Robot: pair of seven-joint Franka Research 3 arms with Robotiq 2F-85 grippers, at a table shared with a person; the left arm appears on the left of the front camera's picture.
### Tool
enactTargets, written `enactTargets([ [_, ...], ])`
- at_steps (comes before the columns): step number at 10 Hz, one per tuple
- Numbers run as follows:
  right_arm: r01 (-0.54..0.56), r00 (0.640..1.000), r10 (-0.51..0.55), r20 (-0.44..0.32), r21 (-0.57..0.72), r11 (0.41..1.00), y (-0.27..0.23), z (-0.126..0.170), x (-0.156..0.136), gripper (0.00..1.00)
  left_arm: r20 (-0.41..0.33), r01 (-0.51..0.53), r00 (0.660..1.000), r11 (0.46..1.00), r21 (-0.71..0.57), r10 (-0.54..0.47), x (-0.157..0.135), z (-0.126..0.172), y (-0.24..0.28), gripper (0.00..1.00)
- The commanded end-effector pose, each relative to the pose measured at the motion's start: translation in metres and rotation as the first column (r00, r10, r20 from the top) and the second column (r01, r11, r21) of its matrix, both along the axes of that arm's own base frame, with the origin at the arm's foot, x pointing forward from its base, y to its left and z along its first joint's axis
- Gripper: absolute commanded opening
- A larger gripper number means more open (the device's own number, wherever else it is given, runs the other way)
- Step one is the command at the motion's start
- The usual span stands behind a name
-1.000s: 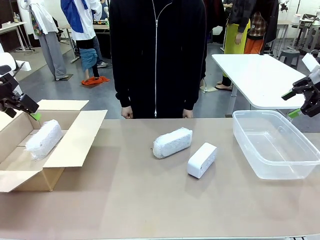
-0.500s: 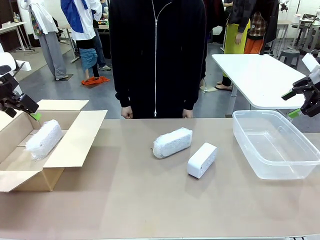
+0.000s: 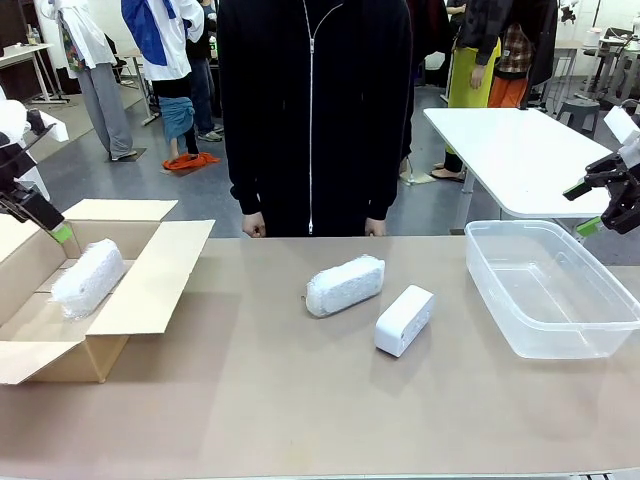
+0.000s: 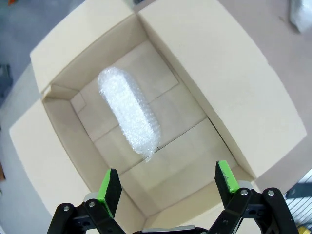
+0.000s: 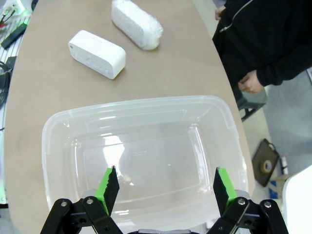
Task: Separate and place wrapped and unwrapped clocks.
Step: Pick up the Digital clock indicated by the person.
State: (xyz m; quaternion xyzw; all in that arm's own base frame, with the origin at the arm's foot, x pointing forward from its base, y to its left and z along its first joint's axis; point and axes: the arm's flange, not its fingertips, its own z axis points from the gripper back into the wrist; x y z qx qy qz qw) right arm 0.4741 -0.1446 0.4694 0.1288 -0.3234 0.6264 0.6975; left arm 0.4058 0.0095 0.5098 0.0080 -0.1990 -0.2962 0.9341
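Observation:
One wrapped bundle (image 3: pixel 88 277) lies inside the open cardboard box (image 3: pixel 150 280) at the table's left; the left wrist view shows the bundle (image 4: pixel 129 113) on the box floor (image 4: pixel 190 141). My left gripper (image 3: pixel 55 228) hangs open above the box's far left corner, holding nothing (image 4: pixel 168 178). A second wrapped bundle (image 3: pixel 345 285) rests mid-table, with the unwrapped clock (image 3: pixel 404 320), a smooth white block, just to its right. Both appear in the right wrist view, the bundle (image 5: pixel 136 23) and the clock (image 5: pixel 96 53). My right gripper (image 3: pixel 585 207) hovers open over the far right side of the clear tub (image 3: pixel 545 345), nothing between its fingers (image 5: pixel 163 183).
A person in a black jacket stands at the far edge, hands (image 3: pixel 254 226) resting by the table rim. The clear plastic tub (image 5: pixel 141 103) holds nothing. The box flaps (image 3: pixel 40 360) spread outward on the left. Bare tabletop (image 3: pixel 300 400) runs along the near side.
My left gripper has shifted slightly left, away from the box's middle. The right gripper and the objects on the table have stayed put.

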Motion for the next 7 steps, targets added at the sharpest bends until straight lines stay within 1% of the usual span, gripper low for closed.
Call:
enactTargets([
  [1, -0.002, 1.000, 0.002, -0.002, 0.000, 1.000, 0.001, -0.002, 0.000, 1.00, 0.009, 0.188, 0.982, 0.982, -0.006, -0.187, -0.001, 0.007, 0.013, 1.00],
  [2, -0.002, 1.000, 0.002, -0.002, 0.000, 1.000, 0.001, -0.002, 0.000, 1.00, 0.038, 0.278, 0.960, 0.960, -0.037, -0.277, -0.005, 0.013, 0.017, 1.00],
  [3, -0.002, 1.000, 0.002, -0.002, 0.000, 1.000, 0.001, -0.002, 0.000, 1.00, 0.079, 0.365, 0.930, 0.928, -0.073, -0.359, -0.007, 0.019, 0.022, 1.00],
  [4, -0.002, 1.000, 0.002, -0.002, 0.000, 1.000, 0.001, -0.002, 0.000, 1.00, 0.114, 0.442, 0.895, 0.891, -0.103, -0.431, -0.007, 0.022, 0.027, 1.00],
  [5, -0.002, 1.000, 0.002, -0.002, 0.000, 1.000, 0.001, -0.002, 0.000, 1.00, 0.128, 0.491, 0.869, 0.865, -0.103, -0.478, -0.003, 0.022, 0.031, 1.00],
  [6, -0.002, 1.000, 0.002, -0.002, 0.000, 1.000, 0.001, -0.002, 0.000, 1.00, 0.115, 0.536, 0.843, 0.839, -0.092, -0.526, 0.002, 0.022, 0.038, 1.00],
  [7, -0.002, 1.000, 0.002, -0.002, 0.000, 1.000, 0.001, -0.002, 0.000, 1.00, 0.087, 0.542, 0.839, 0.838, -0.061, -0.536, 0.004, 0.022, 0.047, 1.00],
])
